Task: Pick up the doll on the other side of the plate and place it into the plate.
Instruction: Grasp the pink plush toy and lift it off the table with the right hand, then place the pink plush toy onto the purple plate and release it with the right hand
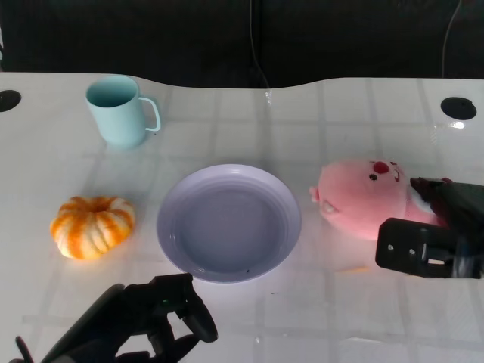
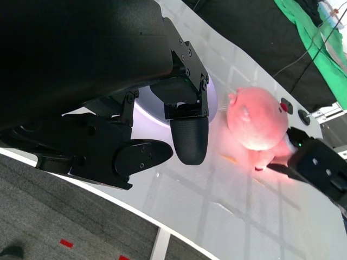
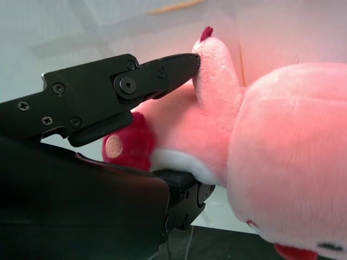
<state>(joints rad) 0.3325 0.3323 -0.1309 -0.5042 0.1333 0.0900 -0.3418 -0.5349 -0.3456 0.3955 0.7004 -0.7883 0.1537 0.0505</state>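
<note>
Right robot hand [image 1: 432, 240]: fingers [image 3: 162, 73] closing around the doll's [image 1: 363, 198] body, touching it above and below, grasping it. Left robot hand [image 1: 155, 318]: hovering at the tabletop's [image 1: 302, 318] near edge, fingers shut, holding nothing. Doll lying near the right edge, just beside the plate [image 1: 228, 223].
</note>
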